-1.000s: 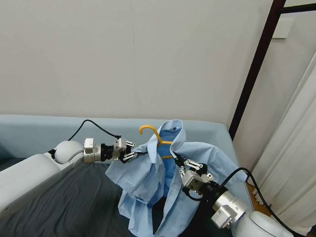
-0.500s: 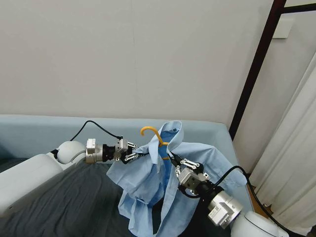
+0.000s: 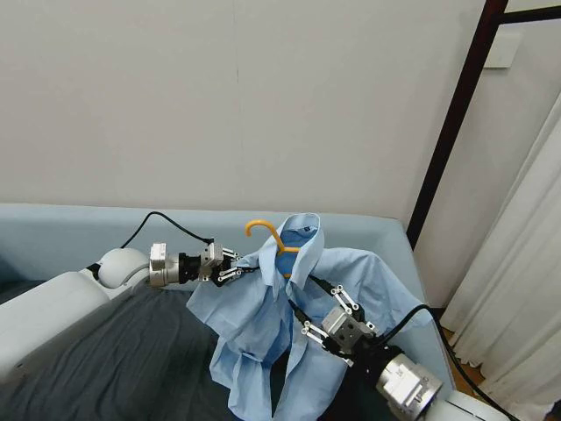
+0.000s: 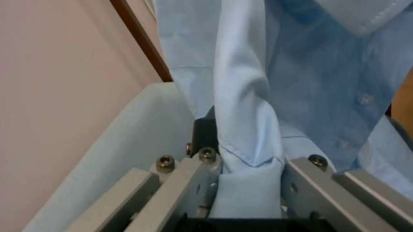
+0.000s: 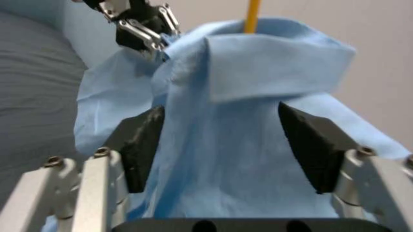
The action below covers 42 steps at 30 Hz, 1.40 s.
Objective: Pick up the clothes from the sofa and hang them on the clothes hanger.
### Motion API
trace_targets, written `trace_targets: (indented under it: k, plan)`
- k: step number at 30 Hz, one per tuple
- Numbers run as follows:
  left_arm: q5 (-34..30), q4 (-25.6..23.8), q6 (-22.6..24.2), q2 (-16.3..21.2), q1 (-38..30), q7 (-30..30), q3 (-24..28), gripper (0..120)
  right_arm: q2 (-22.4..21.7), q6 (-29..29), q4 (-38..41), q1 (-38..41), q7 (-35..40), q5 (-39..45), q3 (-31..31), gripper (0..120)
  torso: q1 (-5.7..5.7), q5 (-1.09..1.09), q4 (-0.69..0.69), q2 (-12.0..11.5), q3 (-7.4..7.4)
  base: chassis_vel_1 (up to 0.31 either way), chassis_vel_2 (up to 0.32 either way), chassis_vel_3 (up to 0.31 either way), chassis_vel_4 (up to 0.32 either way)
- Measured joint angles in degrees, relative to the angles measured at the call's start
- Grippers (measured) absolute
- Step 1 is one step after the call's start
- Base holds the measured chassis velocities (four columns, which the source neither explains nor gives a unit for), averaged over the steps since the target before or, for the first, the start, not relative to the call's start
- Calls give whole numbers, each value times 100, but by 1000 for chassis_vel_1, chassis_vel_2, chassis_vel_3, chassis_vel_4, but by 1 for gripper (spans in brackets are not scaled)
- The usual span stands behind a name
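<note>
Sofa (image 3: 61, 230): pale blue smooth back behind the shirt (image 3: 263, 338); dark grey, finely lined cover (image 3: 114, 360) beneath it.
Left tool (image 3: 230, 268): metal fingers (image 4: 174, 193) pinching a fold at the shirt's left-hand shoulder.
Hanger (image 3: 263, 231): yellow curved hook rising from the shirt's collar (image 3: 307, 230).
Shirt: light blue thin cloth, creased, stiff collar, draped on the hanger above the cover.
Right tool (image 3: 307, 305): spread, black wedge pads (image 5: 310, 145) either side of the shirt's front, below the collar.

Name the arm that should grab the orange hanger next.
Right, probably. The right end effector is open and free, facing the light blue shirt just below the collar and the orange hanger hook. The left end effector is shut on the shirt's shoulder fabric, so it is occupied.
</note>
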Motion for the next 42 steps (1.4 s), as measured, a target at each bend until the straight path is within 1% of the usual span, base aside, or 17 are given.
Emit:
trace_targets:
  k: [3,7,10,14,15,16,18,21,22,26,27,30,37,38,39,40,42]
  plan:
    - [53,187,-139,-10,34,107,-36,1,-289,10,175,-472,40,777,749,86,0,0,-1,0,0,0,0,0,0]
    - [135,262,-241,-20,71,200,-96,1,-573,114,200,-438,2,1301,1137,98,0,0,0,0,0,0,0,0,0]
    - [236,288,-304,-43,71,248,-123,1,-726,131,156,-131,-90,1586,1194,100,0,-1,0,0,0,0,0,0,0]
    - [559,218,-436,-74,86,316,-202,1,-1059,53,-138,1038,-680,2425,997,100,0,0,1,0,0,0,0,0,0]
    - [559,218,-436,-74,86,316,-202,1,-1059,53,-138,1038,-680,2425,997,100,0,0,1,0,0,0,0,0,0]
    - [640,181,-469,-75,102,345,-221,1,-1146,-42,-224,1320,-897,2715,939,100,0,0,2,0,1,0,0,0,0]
    - [766,76,-501,-71,155,382,-271,1,-1291,-264,-374,1787,-1316,3189,784,100,0,-2,1,0,0,0,0,0,0]
    - [858,-67,-515,-66,258,401,-354,1,-1382,-795,-529,2557,-1789,3631,201,100,0,0,0,0,1,0,0,0,0]
    - [858,-67,-515,-66,258,401,-354,1,-1382,-795,-529,2557,-1789,3631,201,100,0,0,0,0,1,0,0,0,0]
    - [900,-152,-530,-47,339,429,-411,1,-1316,-1350,-726,3582,-2142,3610,-670,100,0,0,0,0,1,0,0,0,0]
    - [900,-152,-530,-47,339,429,-411,1,-1316,-1350,-726,3582,-2142,3610,-670,100,0,0,0,0,1,0,0,0,0]
    - [909,-180,-546,-45,412,453,-493,1,-1246,-1555,-897,4248,-2252,3397,-1372,100,0,0,1,0,1,0,0,0,0]
    - [924,-222,-615,-49,659,517,-693,1,-1194,-1784,-1153,4899,-2299,3338,-2156,100,0,0,1,0,1,0,0,0,0]
    - [960,-223,-659,-62,812,551,-807,1,-1137,-1900,-1191,5151,-2302,3435,-2463,95,0,-1,1,0,1,0,0,0,0]
    - [982,-222,-680,-60,857,570,-845,1,-1121,-1952,-1201,5239,-2301,3521,-2560,86,0,-1,1,0,1,0,0,0,0]
    - [982,-222,-680,-60,857,570,-845,1,-1121,-1952,-1201,5239,-2301,3521,-2560,86,0,-1,1,0,1,0,0,0,0]
    - [991,-222,-704,-38,877,588,-862,1,-1108,-2002,-1196,5275,-2289,3644,-2598,79,0,-1,0,0,0,0,0,0,0]
